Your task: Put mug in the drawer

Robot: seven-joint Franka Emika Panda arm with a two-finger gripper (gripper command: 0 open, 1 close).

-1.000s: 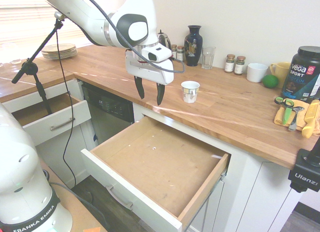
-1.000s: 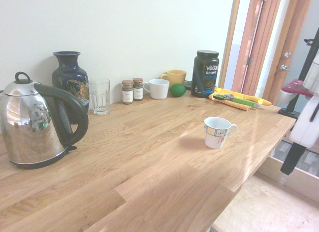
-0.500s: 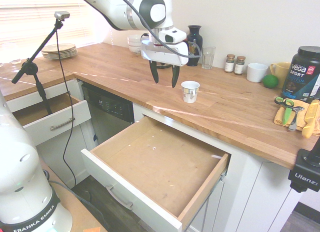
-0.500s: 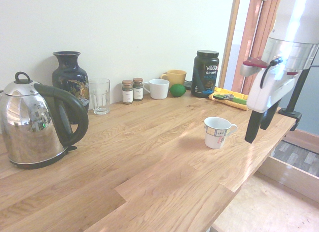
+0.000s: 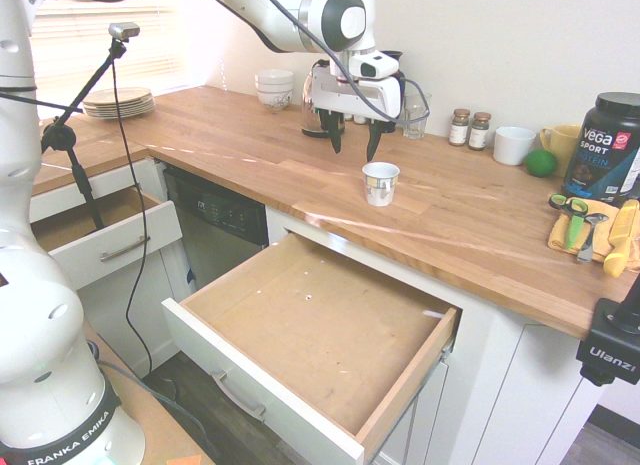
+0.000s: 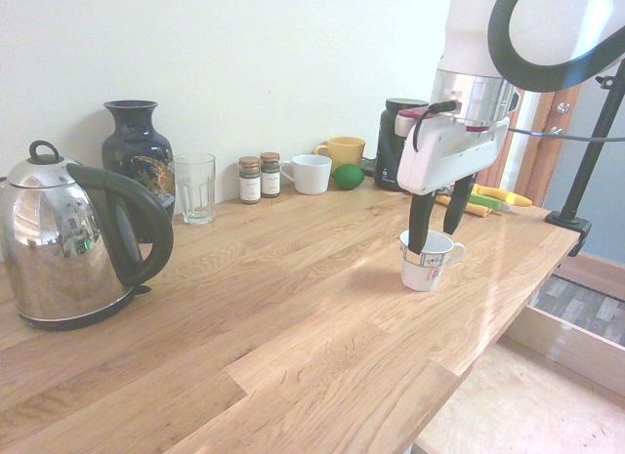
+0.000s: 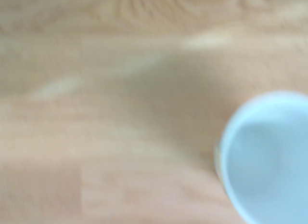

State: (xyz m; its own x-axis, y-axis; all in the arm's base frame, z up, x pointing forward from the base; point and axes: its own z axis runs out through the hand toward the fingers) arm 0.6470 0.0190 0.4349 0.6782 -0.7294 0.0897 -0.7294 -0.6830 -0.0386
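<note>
The mug (image 5: 380, 182) stands upright on the wooden countertop (image 5: 470, 215), near its front edge. It is a small tapered cup with a white rim and a white body with a printed band. My gripper (image 5: 354, 147) hangs open well above it, a little toward the wall, with nothing between the fingers. In the second exterior view the gripper (image 6: 436, 225) is right over the mug (image 6: 427, 262), one finger overlapping its rim. The blurred wrist view shows the mug's white rim (image 7: 269, 156) off to one side. Below the counter the drawer (image 5: 320, 330) is pulled out wide and empty.
A kettle (image 6: 68, 249), vase (image 6: 137, 151), glass (image 6: 195, 187), spice jars (image 6: 259, 178), white mug (image 6: 311, 174) and yellow mug (image 6: 342, 149) line the wall. A Vega tub (image 5: 608, 145) and scissors (image 5: 572, 220) lie right. A smaller drawer (image 5: 100, 235) is open at left.
The arm has swung from in front of the counter, over the drawer, back over the countertop to the mug. The gripper stayed open and the mug has not moved.
</note>
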